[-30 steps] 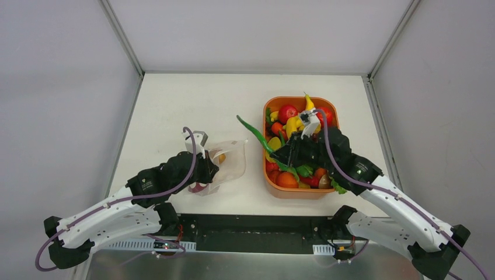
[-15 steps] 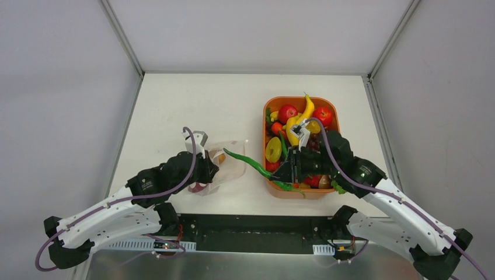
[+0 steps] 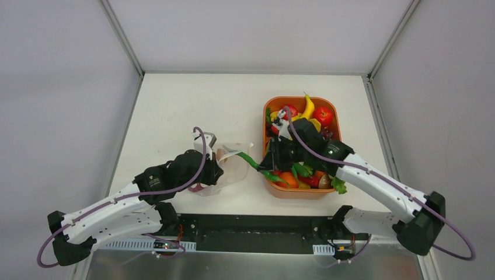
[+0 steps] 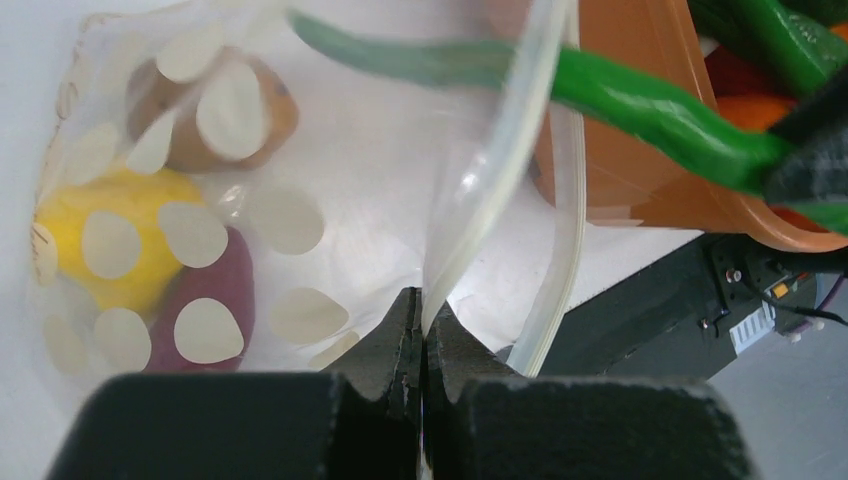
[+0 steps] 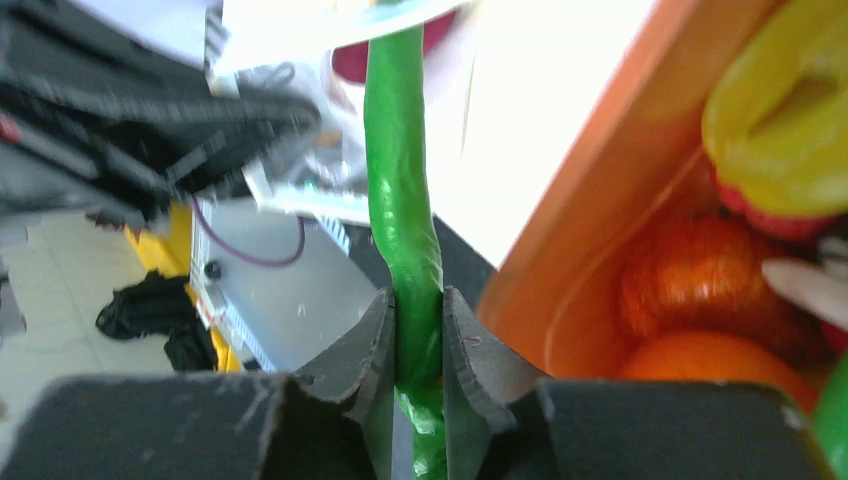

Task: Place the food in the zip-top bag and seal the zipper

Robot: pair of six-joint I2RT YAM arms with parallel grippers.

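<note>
**A:** What is the left end effector [image 4: 424,322] doing?

**B:** It is pinching the zip-top bag [image 4: 330,210]. Its jaws are pressing fully together on the clear film just under the zipper [image 4: 497,190]. The mouth of the bag is standing open toward the orange tray [image 3: 267,111].

**A:** And the right end effector [image 5: 418,310]?

**B:** It is clamping a long green pepper [image 5: 398,190] near one end. The pepper is reaching across the gap between tray and bag. Its thin tip is passing the zipper strip and entering the mouth of the bag.

**A:** Is any food lying in the bag?

**B:** Yes. A yellow piece [image 4: 110,250], a purple piece [image 4: 215,295] and a brown piece [image 4: 262,118] are lying at the closed end, behind the white dots.

**A:** Where is the bag lying?

**B:** It is resting on the white bench [image 3: 187,105], just left of the tray.

**A:** What is the tray carrying?

**B:** It is holding more food: a red tomato [image 3: 323,115], a curved yellow piece [image 3: 307,107], and orange and green pieces. The right arm is leaning over the tray's near-left part.
</note>
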